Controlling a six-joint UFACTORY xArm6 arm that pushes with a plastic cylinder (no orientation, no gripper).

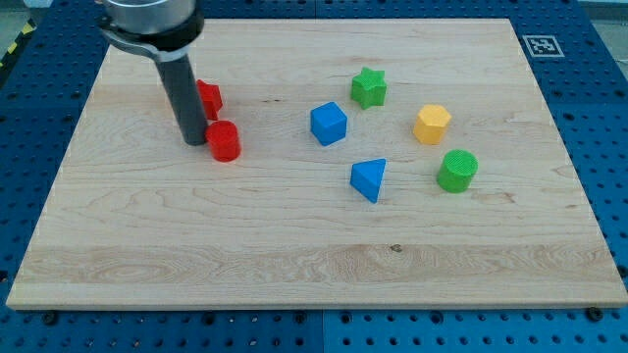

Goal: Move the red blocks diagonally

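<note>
My tip (194, 142) rests on the wooden board (294, 255) at the view's left, touching the left side of a red cylinder (225, 141). A second red block (209, 97), star-like in shape, sits just above and behind the rod, partly hidden by it. The yellow block that stood beside the red ones is hidden behind the rod.
A blue cube (329, 124) and a green star (369, 87) sit near the middle. A blue triangular block (369, 179), a yellow hexagonal block (432, 125) and a green cylinder (457, 170) lie at the view's right.
</note>
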